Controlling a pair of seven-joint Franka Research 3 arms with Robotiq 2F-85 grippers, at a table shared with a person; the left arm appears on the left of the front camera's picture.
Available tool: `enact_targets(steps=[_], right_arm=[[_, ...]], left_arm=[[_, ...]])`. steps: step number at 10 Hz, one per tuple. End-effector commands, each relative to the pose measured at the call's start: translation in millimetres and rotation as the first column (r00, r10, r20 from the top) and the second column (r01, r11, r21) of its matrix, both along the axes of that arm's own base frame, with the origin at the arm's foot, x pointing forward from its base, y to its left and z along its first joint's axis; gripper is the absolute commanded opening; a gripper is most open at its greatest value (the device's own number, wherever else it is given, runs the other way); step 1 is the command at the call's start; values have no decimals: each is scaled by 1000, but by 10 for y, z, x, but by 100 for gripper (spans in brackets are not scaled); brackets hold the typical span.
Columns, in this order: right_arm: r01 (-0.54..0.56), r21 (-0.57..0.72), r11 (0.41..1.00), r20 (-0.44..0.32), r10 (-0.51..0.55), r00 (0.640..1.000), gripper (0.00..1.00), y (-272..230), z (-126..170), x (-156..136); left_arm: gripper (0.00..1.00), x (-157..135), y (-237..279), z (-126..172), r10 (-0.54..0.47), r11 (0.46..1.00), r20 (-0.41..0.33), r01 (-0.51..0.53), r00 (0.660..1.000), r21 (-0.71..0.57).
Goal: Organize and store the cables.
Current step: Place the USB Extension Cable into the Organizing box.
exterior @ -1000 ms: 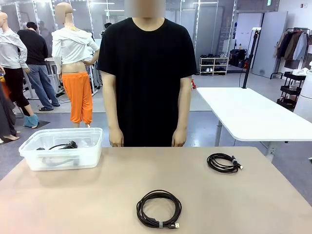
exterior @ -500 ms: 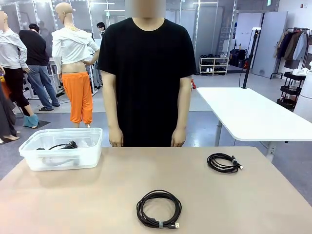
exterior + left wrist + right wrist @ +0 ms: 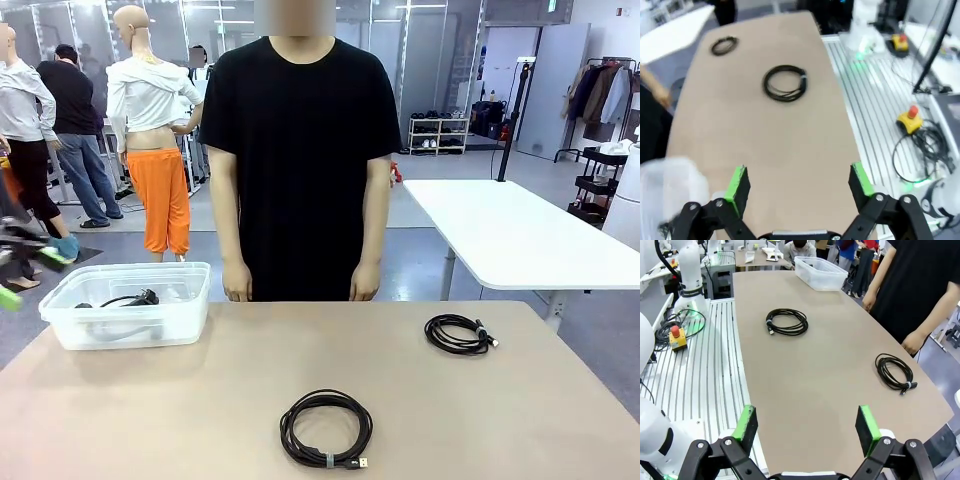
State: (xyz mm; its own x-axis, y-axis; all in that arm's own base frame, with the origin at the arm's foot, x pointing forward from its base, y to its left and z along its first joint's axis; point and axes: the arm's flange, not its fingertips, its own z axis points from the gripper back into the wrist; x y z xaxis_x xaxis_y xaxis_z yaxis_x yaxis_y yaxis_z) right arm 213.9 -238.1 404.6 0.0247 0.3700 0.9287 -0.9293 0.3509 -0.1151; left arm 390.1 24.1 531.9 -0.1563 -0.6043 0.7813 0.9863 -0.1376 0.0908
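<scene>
Left gripper [image 3: 799, 174] and right gripper [image 3: 806, 416]: jaws apart, empty. Large black coiled cable [image 3: 288, 432] on beige tabletop [image 3: 200, 400], near edge; smaller black coil [image 3: 432, 332] far right; third black cable [image 3: 128, 299] inside clear plastic tub [image 3: 180, 325]

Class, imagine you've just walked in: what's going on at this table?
Nobody is handling anything. Two coiled cables lie on the table, a large cable near the robot and a small cable farther right; a third cable sits in the clear bin. The left gripper and right gripper hover with fingers open, holding nothing. The person stands behind, arms hanging.
</scene>
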Motion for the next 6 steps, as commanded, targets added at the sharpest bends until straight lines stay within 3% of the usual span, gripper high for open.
enact_targets(steps=[1,3,6], right_arm=[[-2,6,1000,27,2,1000,100,-3,2,-33],[-2,6,1000,27,2,1000,100,-3,2,-33],[-2,6,1000,27,2,1000,100,-3,2,-33]], left_arm=[[100,-113,-901,42,-94,985,78,81,993,150],[100,-385,-1920,-73,-63,914,80,25,995,406],[100,-555,-2860,-355,-83,834,114,6,990,552]])
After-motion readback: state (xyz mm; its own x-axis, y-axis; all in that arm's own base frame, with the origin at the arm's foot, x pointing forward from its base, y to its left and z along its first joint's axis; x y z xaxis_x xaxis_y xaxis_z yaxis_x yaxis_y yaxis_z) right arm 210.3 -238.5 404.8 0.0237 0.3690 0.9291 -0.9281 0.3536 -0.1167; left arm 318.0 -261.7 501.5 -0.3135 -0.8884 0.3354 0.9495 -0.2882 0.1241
